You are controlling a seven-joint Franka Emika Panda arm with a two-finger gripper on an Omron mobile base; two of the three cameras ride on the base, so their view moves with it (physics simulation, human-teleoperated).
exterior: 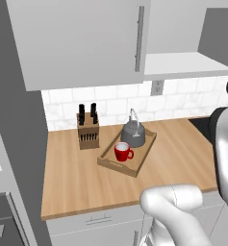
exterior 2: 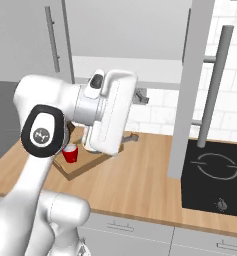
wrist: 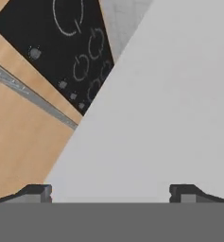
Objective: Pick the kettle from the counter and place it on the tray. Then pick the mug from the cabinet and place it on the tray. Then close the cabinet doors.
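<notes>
one door is all that's left, and that's where it could go sideways

the cabinet (exterior: 183,65) is the big thing here, only the right cabinet door is swung open. the left door (exterior: 82,41) is shut, the right door (exterior 2: 190,85) stands edge-on in front of the cooktop (exterior 2: 215,175).

my guess at the risks, biggest first:
- the arm's bulk is in front of the cabinet, beside the open right door, so a wide swing could knock a panel or clip the tray stuff below.
- pushing the right door near its hinge side instead of its outer edge would probably just make the pincer slide off the flat face.
- a hard shove could bounce the door back open.

next down, the tray (exterior: 116,165) sits on the bench just beside the knife block (exterior: 88,129), with the kettle (exterior: 133,132) at its back and the mug (exterior: 122,151) touching-close in front of it. so those 2 steps look done.

smallest, the pincer (wrist: 111,191) is spread wide with nothing in it. in the hand view a flat pale door panel (wrist: 170,104) sits right ahead of the fingertips (wrist: 35,192), very near, can't tell if touching. tray, kettle and mug are well apart from it.
</notes>
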